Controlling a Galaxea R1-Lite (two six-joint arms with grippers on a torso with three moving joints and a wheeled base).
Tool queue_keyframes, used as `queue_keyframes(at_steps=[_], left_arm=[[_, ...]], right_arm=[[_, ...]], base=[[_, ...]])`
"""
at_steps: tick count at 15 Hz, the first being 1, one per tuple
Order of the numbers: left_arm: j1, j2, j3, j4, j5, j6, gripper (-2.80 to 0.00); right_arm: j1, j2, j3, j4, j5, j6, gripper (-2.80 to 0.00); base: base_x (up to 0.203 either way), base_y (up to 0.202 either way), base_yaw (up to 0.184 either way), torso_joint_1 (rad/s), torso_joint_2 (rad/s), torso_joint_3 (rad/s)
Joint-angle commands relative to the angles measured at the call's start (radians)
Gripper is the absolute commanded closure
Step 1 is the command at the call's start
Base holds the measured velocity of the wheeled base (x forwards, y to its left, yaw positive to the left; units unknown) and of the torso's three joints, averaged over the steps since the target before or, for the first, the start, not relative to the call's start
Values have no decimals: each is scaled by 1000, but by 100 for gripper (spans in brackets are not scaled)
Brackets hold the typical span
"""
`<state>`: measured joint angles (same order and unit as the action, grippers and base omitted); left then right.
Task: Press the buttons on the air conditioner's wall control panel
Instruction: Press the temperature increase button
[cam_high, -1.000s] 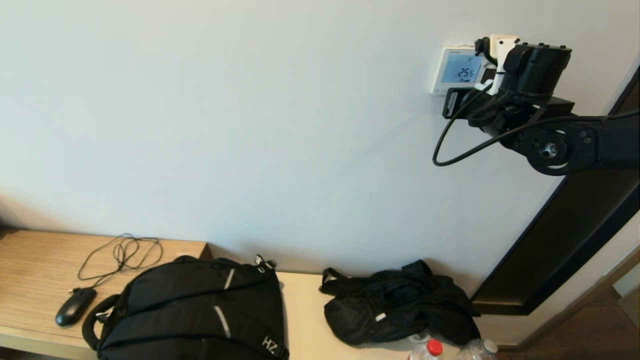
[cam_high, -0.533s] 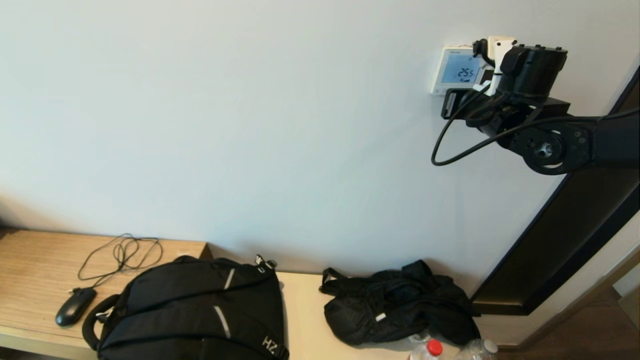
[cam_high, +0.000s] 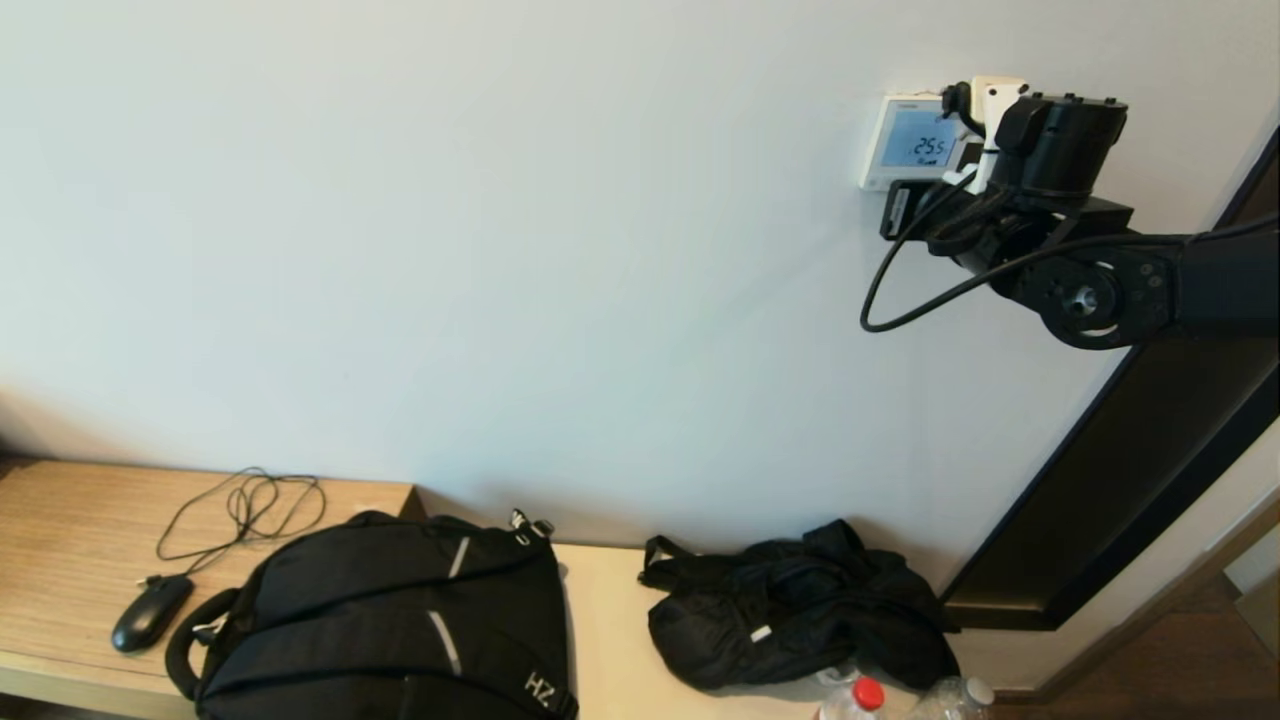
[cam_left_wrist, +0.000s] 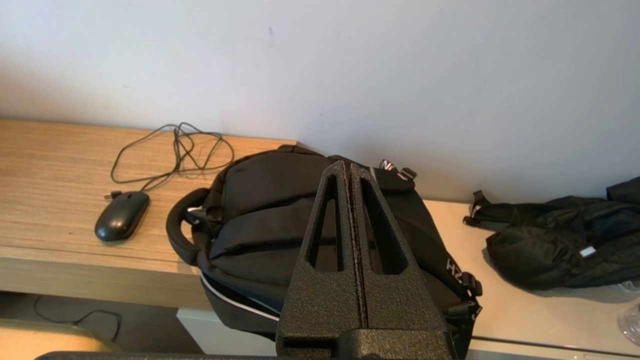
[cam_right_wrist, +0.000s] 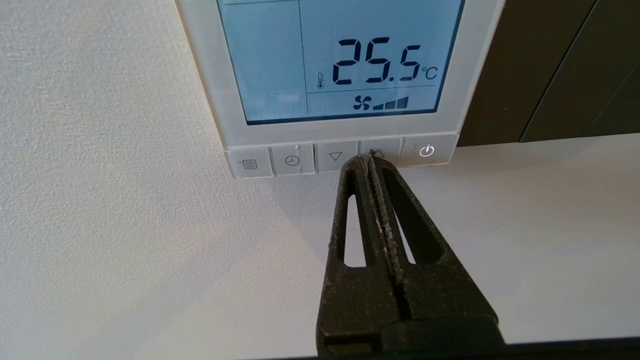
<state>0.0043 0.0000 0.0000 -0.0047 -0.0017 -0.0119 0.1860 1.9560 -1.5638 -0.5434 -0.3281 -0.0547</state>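
Note:
The white wall control panel (cam_high: 912, 140) hangs high on the wall, and its lit screen (cam_right_wrist: 340, 60) reads 25.5 °C. Along its lower edge runs a row of buttons: menu (cam_right_wrist: 249, 164), clock (cam_right_wrist: 292, 160), down arrow (cam_right_wrist: 335, 156), up arrow (cam_right_wrist: 381, 150) and power (cam_right_wrist: 426, 150). My right gripper (cam_right_wrist: 367, 159) is shut, and its tips are at the up arrow button, partly covering it. In the head view my right arm (cam_high: 1060, 150) hides the panel's right side. My left gripper (cam_left_wrist: 348, 167) is shut and empty, parked above the backpack (cam_left_wrist: 280, 225).
On the wooden bench (cam_high: 70, 530) and the cream-white surface beside it below lie a black backpack (cam_high: 390, 620), a wired mouse (cam_high: 150, 612), a crumpled black bag (cam_high: 790, 620) and bottles (cam_high: 855, 697). A dark door frame (cam_high: 1130, 450) runs to the right of the panel.
My right arm has shifted slightly left in the head view, toward the panel. The screen still reads 25.5.

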Motion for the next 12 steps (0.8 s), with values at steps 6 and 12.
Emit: queue_keyframes(at_steps=[6, 12], left_arm=[[0, 0, 0, -1, 0, 0, 0], [0, 0, 0, -1, 0, 0, 0]], right_arm=[[13, -56, 42, -11, -3, -2, 0], [29, -126, 89, -11, -2, -16, 0]], base=[[0, 0, 0, 0, 0, 0], [0, 0, 0, 0, 0, 0]])
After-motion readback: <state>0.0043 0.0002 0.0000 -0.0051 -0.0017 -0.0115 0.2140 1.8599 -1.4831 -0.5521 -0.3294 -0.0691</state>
